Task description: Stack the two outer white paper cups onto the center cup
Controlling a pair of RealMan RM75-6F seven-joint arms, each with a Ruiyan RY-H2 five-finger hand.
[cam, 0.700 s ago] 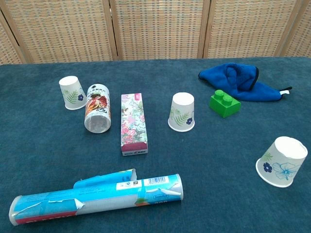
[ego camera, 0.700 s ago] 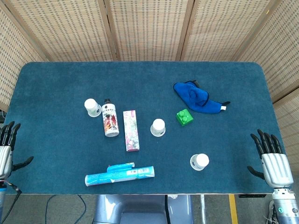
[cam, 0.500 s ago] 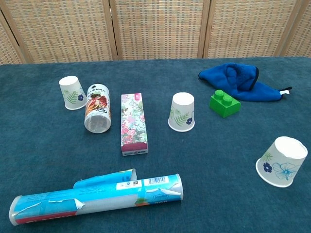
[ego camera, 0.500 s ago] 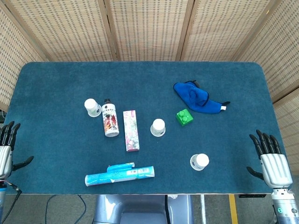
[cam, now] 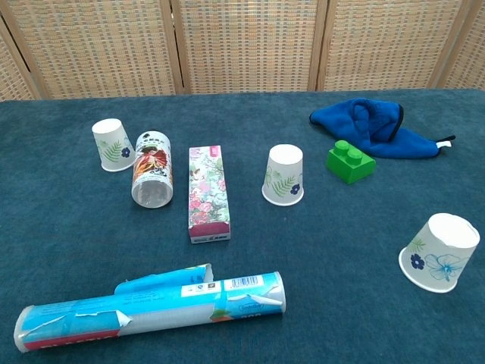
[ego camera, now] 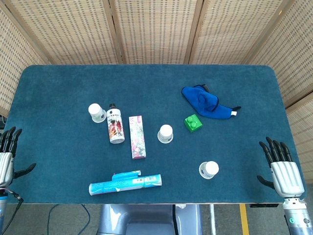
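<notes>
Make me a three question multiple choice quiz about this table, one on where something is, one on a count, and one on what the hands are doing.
1. What lies right beside the green block?
A. blue cloth
B. floral box
C. blue tube

2. How many white paper cups are on the table?
A. two
B. three
C. four

3. What state are both hands in?
A. each holding a cup
B. open, holding nothing
C. pressing on the bottle

Answers:
1. A, the blue cloth sits just behind the block.
2. B, left cup, center cup, right cup.
3. B, left hand and right hand hover at the table's near corners, fingers apart.
</notes>
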